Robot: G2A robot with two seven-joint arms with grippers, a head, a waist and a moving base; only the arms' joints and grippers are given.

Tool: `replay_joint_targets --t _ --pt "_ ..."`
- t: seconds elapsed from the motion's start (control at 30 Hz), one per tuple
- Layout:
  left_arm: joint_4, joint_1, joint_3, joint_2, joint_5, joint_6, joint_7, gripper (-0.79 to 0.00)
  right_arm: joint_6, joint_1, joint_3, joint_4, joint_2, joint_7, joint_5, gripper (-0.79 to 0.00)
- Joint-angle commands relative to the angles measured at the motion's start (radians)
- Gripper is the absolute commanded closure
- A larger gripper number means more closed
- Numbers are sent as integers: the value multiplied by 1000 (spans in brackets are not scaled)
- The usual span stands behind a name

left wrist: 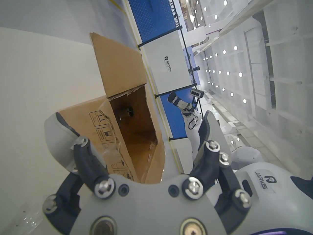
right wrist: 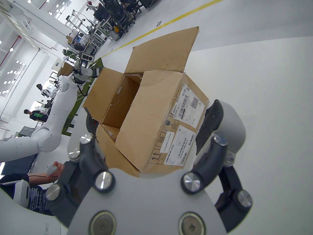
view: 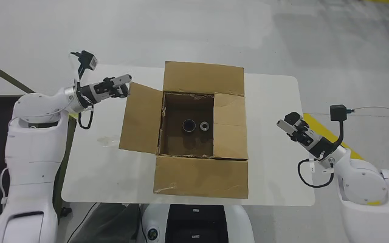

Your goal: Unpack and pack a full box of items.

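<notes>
An open cardboard box (view: 200, 176) stands mid-table with all but its right flap folded out. On its floor lie two dark round items, a larger one (view: 189, 126) and a smaller ring-like one (view: 205, 126); one dark item (left wrist: 126, 113) shows through the box's opening in the left wrist view. My left gripper (view: 124, 84) hovers open by the far corner of the left flap, holding nothing. In its own view the left gripper (left wrist: 133, 133) frames the box (left wrist: 117, 67). My right gripper (view: 285, 123) hangs open and empty, apart from the box's right side. The right gripper (right wrist: 151, 123) faces the labelled box wall (right wrist: 151, 108).
The white table (view: 273, 170) has bare room on the box's right side. A small clear plastic scrap (view: 108, 141) lies on the table left of the box. The table's front edge runs just below the front flap.
</notes>
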Motion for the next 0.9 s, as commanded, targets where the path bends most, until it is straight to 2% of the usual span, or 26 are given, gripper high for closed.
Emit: replay_joint_targets --t 0.0,0.13,0.3,0.67,0.87 --pt "7 -14 41 -4 13 -11 -9 -785 0 0 0 0 0 0 0 -785" --pt "52 -55 106 -11 -9 3 -46 -785 0 0 0 0 0 0 0 -785" --pt "98 -107 148 -19 -63 6 -80 -785 0 0 0 0 0 0 0 -785" --pt "42 -140 158 -16 -150 39 -140 -785 0 0 0 0 0 0 0 -785" --pt "24 -167 191 -22 -206 79 -148 -785 0 0 0 0 0 0 0 -785"
